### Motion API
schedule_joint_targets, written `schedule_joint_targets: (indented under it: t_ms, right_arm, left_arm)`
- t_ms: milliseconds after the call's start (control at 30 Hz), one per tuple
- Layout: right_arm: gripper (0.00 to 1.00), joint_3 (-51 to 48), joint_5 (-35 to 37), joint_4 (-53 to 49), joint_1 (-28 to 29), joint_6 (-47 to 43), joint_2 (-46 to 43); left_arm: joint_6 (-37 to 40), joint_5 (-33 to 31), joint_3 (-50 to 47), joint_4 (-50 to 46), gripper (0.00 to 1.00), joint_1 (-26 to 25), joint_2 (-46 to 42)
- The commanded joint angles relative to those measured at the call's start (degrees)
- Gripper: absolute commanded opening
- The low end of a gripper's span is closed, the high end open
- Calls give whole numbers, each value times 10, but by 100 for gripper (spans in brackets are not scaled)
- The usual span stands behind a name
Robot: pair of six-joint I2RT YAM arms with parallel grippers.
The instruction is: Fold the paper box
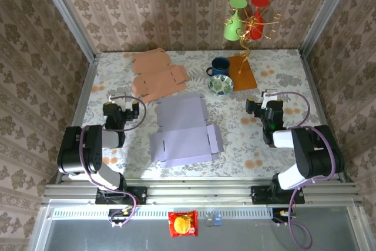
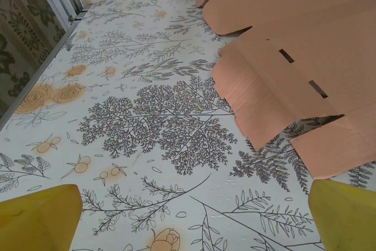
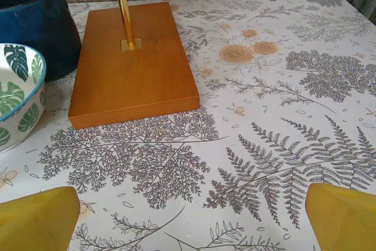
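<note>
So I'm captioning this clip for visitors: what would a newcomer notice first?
The flat lilac paper box lies unfolded mid-table, with flat tan cardboard behind it. At the back, right of centre, a gold cup stand holds a green cup and a red cup.

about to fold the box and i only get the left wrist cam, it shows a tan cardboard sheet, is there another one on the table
Observer: Yes, a purple flat box lies in the middle of the table, nearer the arms than the tan sheet.
Operator: whats the right gripper doing
Observer: The right gripper is open, holding nothing, to the right of that box.
Operator: anything ahead of it
Observer: A leaf-pattern bowl, a blue mug and a wooden stand base.
</note>
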Motion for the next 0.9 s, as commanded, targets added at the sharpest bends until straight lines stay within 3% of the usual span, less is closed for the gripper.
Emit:
schedule_joint_targets:
  t_ms: [0, 533, 633, 733, 867]
  right_arm:
    - [100, 11, 17, 4, -3, 2, 5]
    - [100, -3, 13, 26, -3, 0, 3]
    - [100, -18, 18, 49, -1, 0, -3]
    - [100, -24, 52, 21, 14, -9, -55]
    - [100, -7, 157, -79, 65, -22, -200]
  left_arm:
    - [8, 4, 14, 0, 100, -2, -2]
    - [7, -2, 10, 7, 100, -3, -2]
    - [-4, -26, -17, 60, 100, -3, -4]
    - [8, -77, -51, 90, 100, -23, -42]
    - [59, -166, -23, -43, 100, -97, -173]
